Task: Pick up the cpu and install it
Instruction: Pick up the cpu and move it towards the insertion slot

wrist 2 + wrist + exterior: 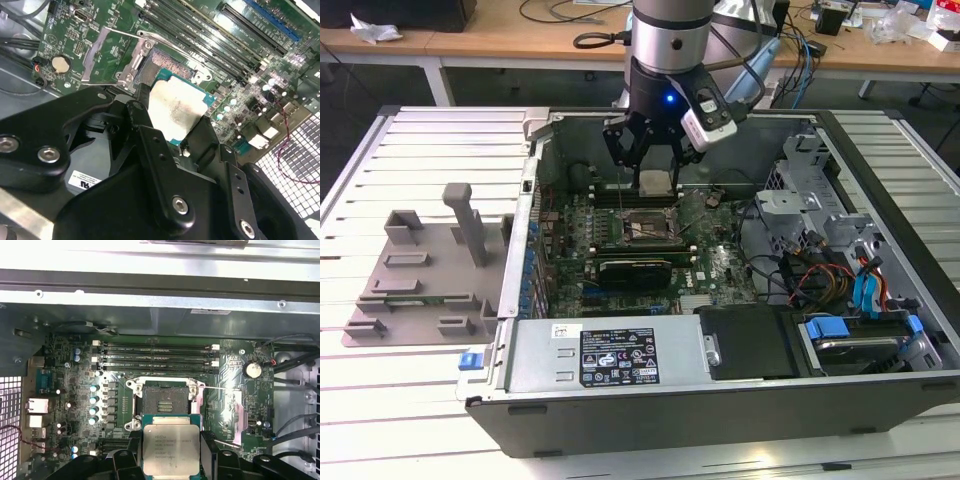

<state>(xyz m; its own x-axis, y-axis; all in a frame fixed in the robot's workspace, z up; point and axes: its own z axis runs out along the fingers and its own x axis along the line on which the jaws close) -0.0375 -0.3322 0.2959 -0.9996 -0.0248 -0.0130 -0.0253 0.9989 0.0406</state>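
The cpu (168, 445) is a flat square chip. Its silvery-gray metal lid is a bit smudged and faintly printed, and a thin green board edge shows around it. It's off the board, clamped by two opposite edges in the gripper (170, 454) with the lid facing up. It hangs level just over one edge of the open socket (163, 402), not seated in it.

The chip (170, 445) sits pinched between the jaws, over the board (235, 410) inside the computer case (720, 410), with the open socket (164, 399) near it. Beyond the socket from the jaws run the memory slots (155, 355). The case lies on the bench (420, 140). A fixture plate (420, 290) lies beside it, well away from the jaws on the exterior view's left.
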